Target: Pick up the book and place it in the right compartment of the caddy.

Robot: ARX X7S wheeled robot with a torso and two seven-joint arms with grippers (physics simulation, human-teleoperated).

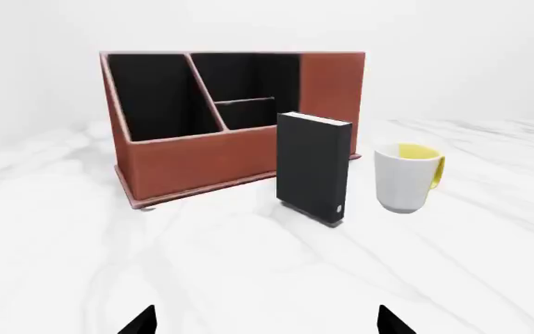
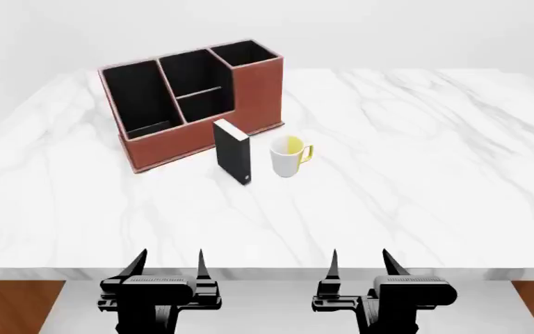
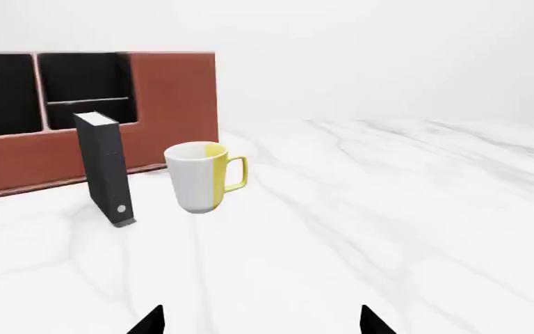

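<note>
The black book [image 2: 233, 152] stands upright on the marble table, just in front of the red-brown caddy [image 2: 192, 142]; it also shows in the left wrist view [image 1: 313, 167] and the right wrist view [image 3: 106, 168]. The caddy's right compartment [image 2: 245, 54] is the squarish one with the tallest front wall. My left gripper [image 2: 167, 263] and right gripper [image 2: 359, 263] hover open and empty at the table's near edge, far from the book. In the left wrist view the left gripper [image 1: 265, 321] shows only two wide-apart fingertips, and likewise the right gripper [image 3: 261, 320] in the right wrist view.
A white mug with yellow inside [image 2: 289, 157] stands just right of the book, also seen in the left wrist view [image 1: 408, 178] and the right wrist view [image 3: 202, 178]. The marble table [image 2: 416, 174] stretches wide; its near edge lies under the grippers.
</note>
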